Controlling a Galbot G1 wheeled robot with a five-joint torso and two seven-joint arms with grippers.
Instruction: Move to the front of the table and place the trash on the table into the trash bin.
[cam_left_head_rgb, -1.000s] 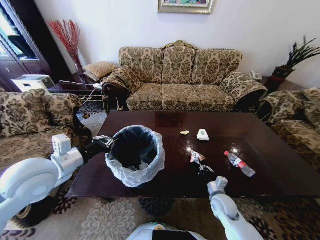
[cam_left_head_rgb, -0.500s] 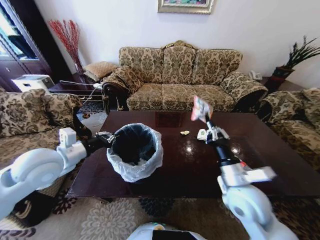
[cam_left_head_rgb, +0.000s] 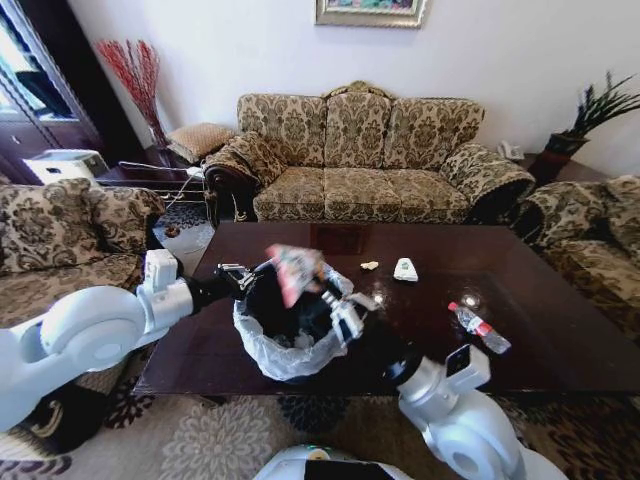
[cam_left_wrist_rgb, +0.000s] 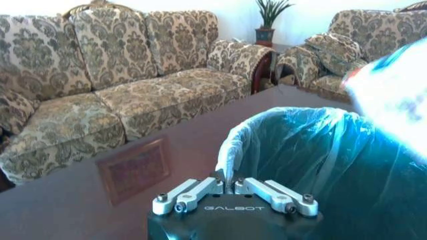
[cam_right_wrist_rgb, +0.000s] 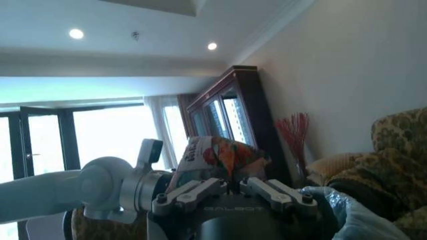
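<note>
1. While the left tool (cam_left_head_rgb: 238, 273) stays pinched shut on the liner at the rim of the bin (cam_left_head_rgb: 262, 352), the right tool (cam_left_head_rgb: 335, 305) hangs over the bin's mouth, clamped on the wrapper (cam_left_head_rgb: 291, 272).
2. The bin stands on the worktop (cam_left_head_rgb: 520, 300), toward its left front. A bottle (cam_left_head_rgb: 478, 327), a white packet (cam_left_head_rgb: 405, 269) and a small scrap (cam_left_head_rgb: 369, 265) lie apart on the wood to the right.
3. Risk: the wrapper stands high above the opening and is light, so on release it may flutter and land on the rim or outside.
4. Risk: the left tool grips only thin plastic; a tug could pull the liner off or tip the bin.
5. Hidden: the right arm covers the bin's near right rim and the worktop behind it, so any litter there cannot be made out.
</note>
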